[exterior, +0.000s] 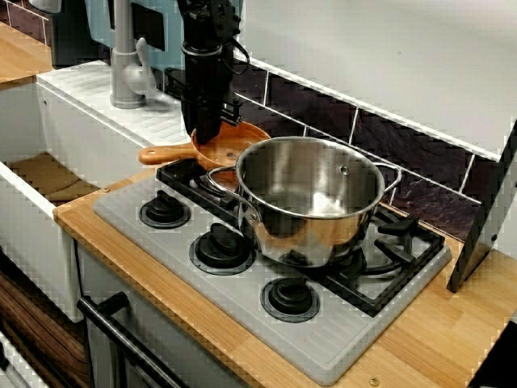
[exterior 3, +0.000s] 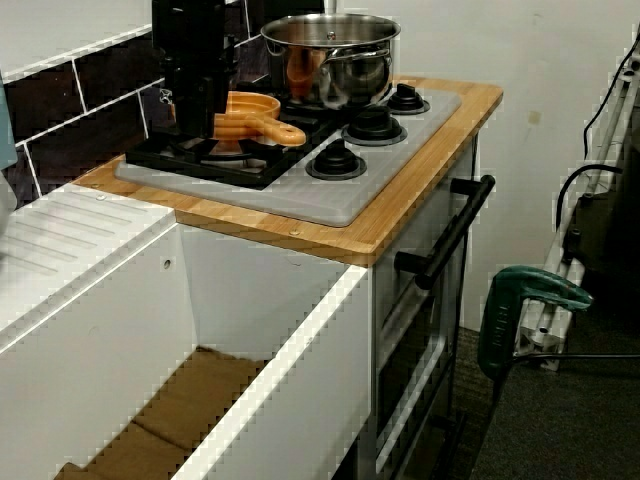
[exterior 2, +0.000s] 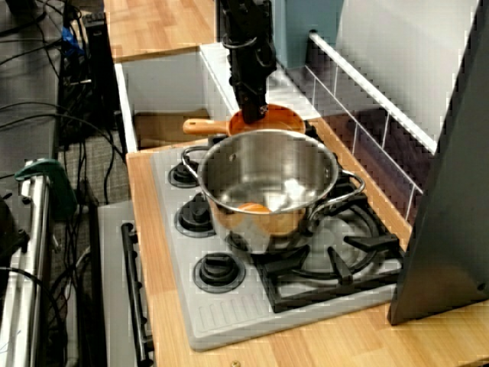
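Note:
A black gripper hangs straight down at the back left burner, its tip at the far left rim of an orange pan, near where the pan's handle joins the bowl. In the view along the counter the gripper covers that rim. In the view from the sink side the gripper hides the pan's near left part. The fingertips are hidden, so I cannot tell whether they are open or shut. A steel pot stands just right of the pan, on the black grate.
Three black knobs line the grey stove front. A grey faucet and a white sink lie to the left. A dark panel leans at the far right. The tiled wall runs close behind the pan.

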Motion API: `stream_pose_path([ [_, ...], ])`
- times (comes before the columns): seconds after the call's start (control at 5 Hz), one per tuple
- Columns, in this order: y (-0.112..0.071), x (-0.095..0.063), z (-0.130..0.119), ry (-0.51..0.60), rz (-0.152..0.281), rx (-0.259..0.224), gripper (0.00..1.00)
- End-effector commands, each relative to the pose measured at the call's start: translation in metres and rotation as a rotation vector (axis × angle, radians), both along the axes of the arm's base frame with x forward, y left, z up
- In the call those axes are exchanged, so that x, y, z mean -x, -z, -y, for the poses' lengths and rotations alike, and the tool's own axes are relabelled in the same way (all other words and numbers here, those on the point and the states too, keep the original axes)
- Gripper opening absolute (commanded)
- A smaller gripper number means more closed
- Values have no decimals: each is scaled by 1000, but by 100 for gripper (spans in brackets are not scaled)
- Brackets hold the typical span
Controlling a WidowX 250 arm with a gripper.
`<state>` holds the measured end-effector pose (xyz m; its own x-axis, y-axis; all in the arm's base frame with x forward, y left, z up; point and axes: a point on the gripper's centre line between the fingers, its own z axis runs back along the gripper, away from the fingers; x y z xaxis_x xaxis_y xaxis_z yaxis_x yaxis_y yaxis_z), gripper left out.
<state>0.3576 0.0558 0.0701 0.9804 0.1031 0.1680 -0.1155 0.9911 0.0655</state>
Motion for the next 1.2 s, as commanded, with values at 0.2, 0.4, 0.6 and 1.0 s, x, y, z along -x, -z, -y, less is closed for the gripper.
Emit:
stream_pose_path([
  [0.2, -36, 8, -6, 32, 36, 40, 0],
  [0.4, -44, 11, -7, 34, 27, 59, 0],
  [0.6, -56, 13, -9, 34, 36, 77, 0],
  [1.0, -78, 16, -14, 29, 44, 108, 0],
])
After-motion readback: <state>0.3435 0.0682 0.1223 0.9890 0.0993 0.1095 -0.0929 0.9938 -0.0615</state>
